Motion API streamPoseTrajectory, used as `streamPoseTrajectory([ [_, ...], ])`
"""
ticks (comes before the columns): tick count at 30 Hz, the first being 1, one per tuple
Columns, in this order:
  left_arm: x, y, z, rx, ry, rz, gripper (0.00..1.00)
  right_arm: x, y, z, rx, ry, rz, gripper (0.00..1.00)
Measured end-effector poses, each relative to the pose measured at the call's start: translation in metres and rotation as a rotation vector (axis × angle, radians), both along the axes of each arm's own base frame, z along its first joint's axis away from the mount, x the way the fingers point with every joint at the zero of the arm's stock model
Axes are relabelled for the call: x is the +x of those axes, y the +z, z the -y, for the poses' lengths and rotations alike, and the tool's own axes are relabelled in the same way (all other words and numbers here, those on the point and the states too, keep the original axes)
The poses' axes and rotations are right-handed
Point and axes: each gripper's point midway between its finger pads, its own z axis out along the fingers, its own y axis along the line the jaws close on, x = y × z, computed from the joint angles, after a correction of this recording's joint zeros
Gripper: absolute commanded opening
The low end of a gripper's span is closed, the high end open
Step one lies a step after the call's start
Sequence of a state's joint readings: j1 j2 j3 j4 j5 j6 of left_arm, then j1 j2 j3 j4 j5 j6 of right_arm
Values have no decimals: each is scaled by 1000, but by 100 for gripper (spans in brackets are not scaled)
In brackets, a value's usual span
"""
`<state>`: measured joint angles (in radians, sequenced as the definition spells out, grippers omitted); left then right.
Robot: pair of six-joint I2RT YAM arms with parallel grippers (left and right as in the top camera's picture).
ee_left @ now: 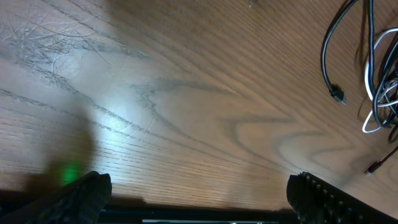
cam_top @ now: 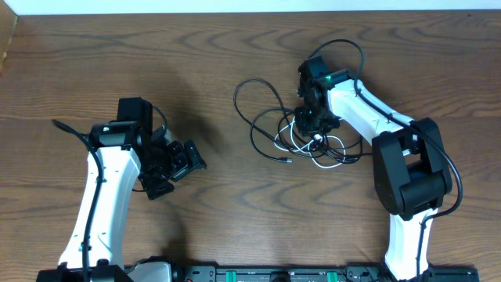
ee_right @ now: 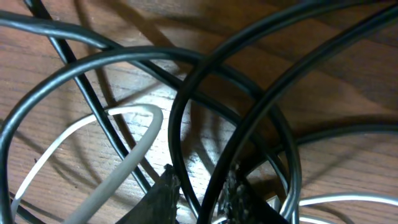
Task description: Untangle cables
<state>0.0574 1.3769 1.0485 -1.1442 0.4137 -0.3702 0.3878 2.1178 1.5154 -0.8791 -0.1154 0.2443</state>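
Left claw wide open, empty, over counter. Right claw down in cable tangle right of centre, tips nearly closed around a black cable; can't tell if pinched.

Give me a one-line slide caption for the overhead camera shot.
Right gripper down in a tangle of black and white cables on a wooden table; left gripper open, apart.

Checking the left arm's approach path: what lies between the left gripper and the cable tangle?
Only bare table between left gripper and cable tangle, per overhead view.
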Motion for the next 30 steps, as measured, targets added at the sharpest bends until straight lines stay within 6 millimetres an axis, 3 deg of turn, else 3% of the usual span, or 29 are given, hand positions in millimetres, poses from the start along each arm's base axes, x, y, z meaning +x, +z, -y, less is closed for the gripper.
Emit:
streamPoseTrajectory([
  [1,0,0,0,0,0,0,95,0,0,0,0,0,2,19],
  [3,0,0,0,0,0,0,95,1,-1,0,1,0,4,3],
  [4,0,0,0,0,0,0,95,0,-2,0,1,-3,3,2],
  [10,0,0,0,0,0,0,95,-5,-3,3,-11,-1,-16,1],
  [14,0,0,0,0,0,0,95,1,19,4,-14,-9,-25,1],
  [17,0,0,0,0,0,1,95,20,63,4,7,-26,17,1],
  [22,0,0,0,0,0,0,95,48,170,5,80,-50,212,2],
  [26,0,0,0,0,0,0,95,50,266,5,168,-77,430,2],
  [30,0,0,0,0,0,0,95,44,336,7,252,-99,612,1],
])
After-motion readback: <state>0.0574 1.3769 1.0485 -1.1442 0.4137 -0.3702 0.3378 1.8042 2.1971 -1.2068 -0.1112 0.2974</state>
